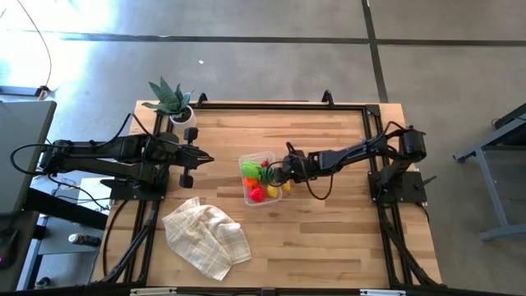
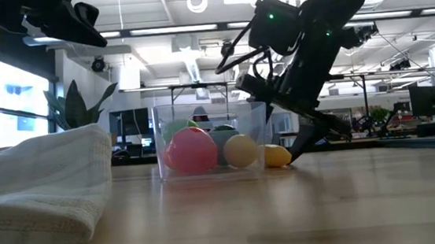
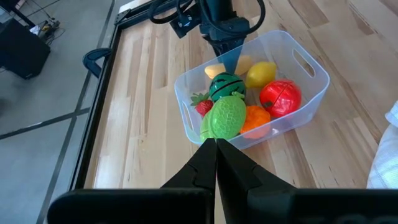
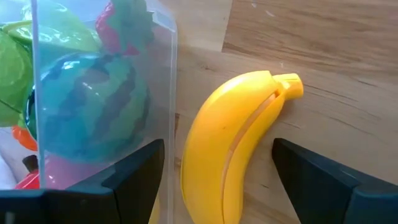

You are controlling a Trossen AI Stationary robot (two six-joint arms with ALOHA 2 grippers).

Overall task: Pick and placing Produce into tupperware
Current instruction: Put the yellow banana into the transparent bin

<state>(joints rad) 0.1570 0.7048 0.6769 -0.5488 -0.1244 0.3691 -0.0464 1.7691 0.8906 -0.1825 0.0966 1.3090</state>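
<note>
Our right claw (image 4: 217, 180) hangs wide open astride the yellow banana (image 4: 233, 143), gripping nothing. Light, stiff and slick, we judge it best pinched across its middle. It lies on the table (image 1: 329, 230) just beside the clear tub (image 3: 311, 74) of fruit.

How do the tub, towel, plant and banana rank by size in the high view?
1. Towel, largest.
2. Tub and plant: look alike in spread, so no ranking between them.
3. Banana, smallest, partly hidden by the right claw.
</note>
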